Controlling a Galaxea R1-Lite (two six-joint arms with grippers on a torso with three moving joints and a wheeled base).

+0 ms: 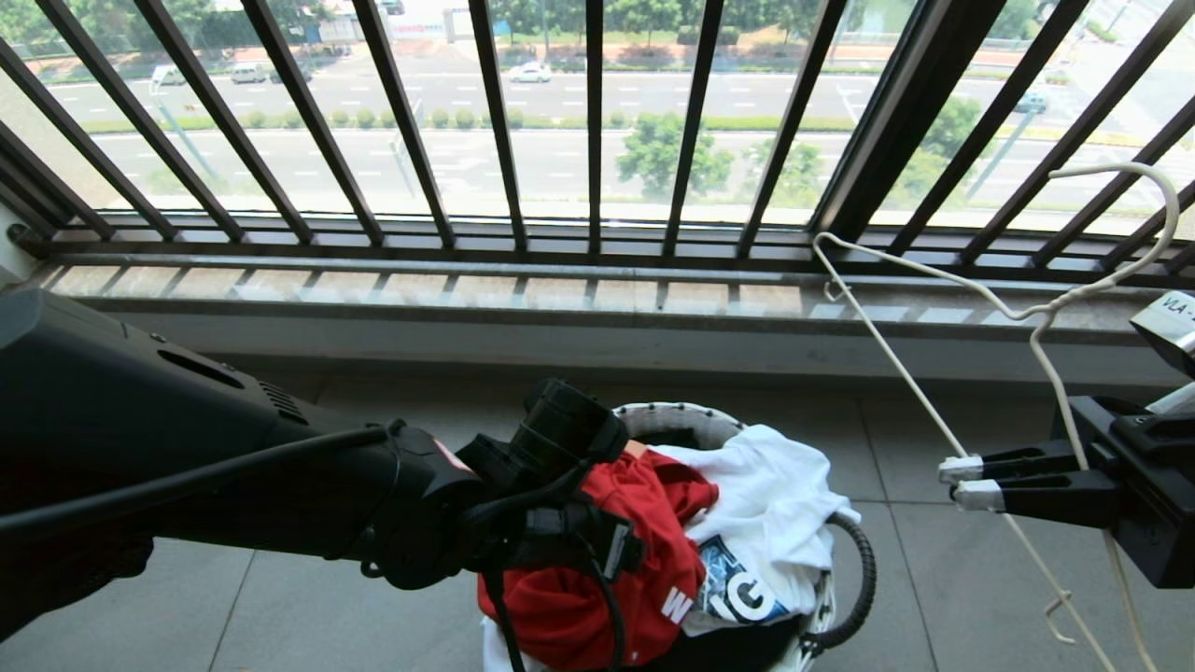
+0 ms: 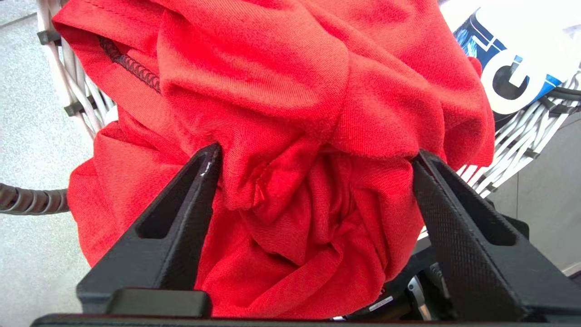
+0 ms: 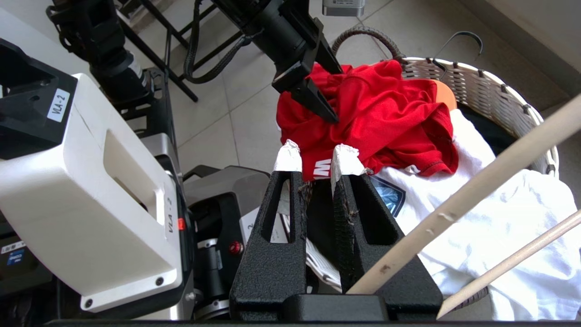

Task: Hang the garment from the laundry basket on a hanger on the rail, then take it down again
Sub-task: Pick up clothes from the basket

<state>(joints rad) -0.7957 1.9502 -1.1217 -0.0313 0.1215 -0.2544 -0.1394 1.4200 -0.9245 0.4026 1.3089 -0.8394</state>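
Observation:
The garment (image 1: 560,607), a crumpled red T-shirt, lies on top of the laundry basket (image 1: 672,415) on the floor. My left gripper (image 2: 316,152) is pushed down into it and stands open, a thick bunch of red cloth (image 2: 295,91) between its wide-apart fingers. From the right wrist view that left gripper (image 3: 336,93) straddles the garment (image 3: 386,109) near the basket rim (image 3: 476,86). My right gripper (image 1: 960,482) is held off to the right of the basket, shut on the thin white hanger (image 1: 1027,313); its wire (image 3: 476,190) runs out from low between the fingers. The rail is out of view.
A white printed shirt (image 1: 766,495) fills the basket's right side under the red one. The dark barred window railing (image 1: 594,121) and a stone sill (image 1: 467,294) close off the far side. My own white-and-black base (image 3: 113,181) stands close beside the basket.

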